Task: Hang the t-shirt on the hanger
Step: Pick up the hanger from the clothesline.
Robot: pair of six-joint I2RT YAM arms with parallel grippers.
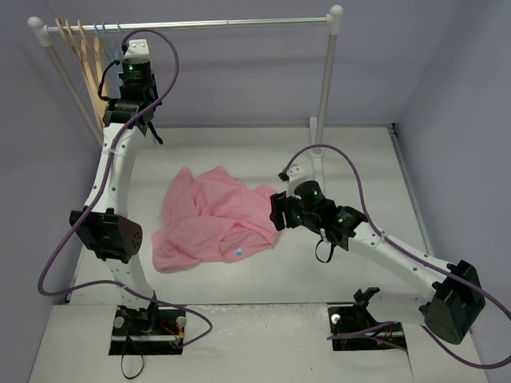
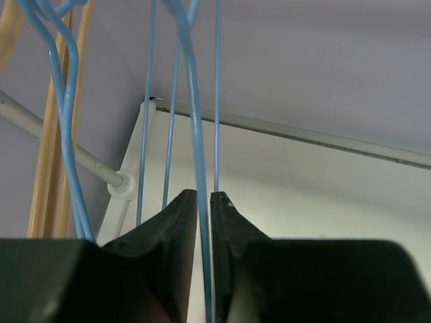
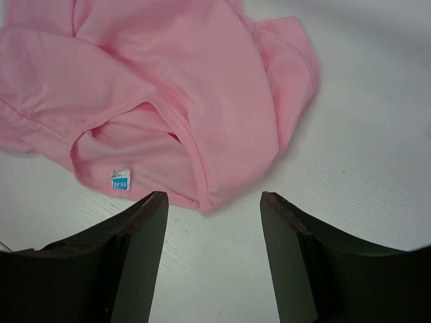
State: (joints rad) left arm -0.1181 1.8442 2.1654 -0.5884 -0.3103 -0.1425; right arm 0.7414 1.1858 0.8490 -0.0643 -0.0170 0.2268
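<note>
1. My left gripper: raised to the far left end of the garment rail. Fingers drawn in close on either side of one wire of the pale-blue wire hanger, clasping it. That wire runs straight down between the fingertips.

2. Pale-blue wire hanger: hanging from the rail among its neighbours, off the table. More blue wires hang just to its left. The tan wooden hangers are further left again.

3. My right gripper: low over the white table, jaws standing apart, nothing between them. Pointed at the right-hand edge of the pink t-shirt, just short of the hem; whether a fingertip touches the cloth I cannot tell.

4. Pink t-shirt: lying crumpled on the table, roughly at its centre, well apart from the hanger. Folds overlap and one sleeve is turned toward the right. The neck opening gapes toward my right gripper.

5. White-and-blue label: inside the neck, face up, just ahead of my right gripper's left finger.

6. White upright post: carries the rail's right end, behind the shirt.
</note>
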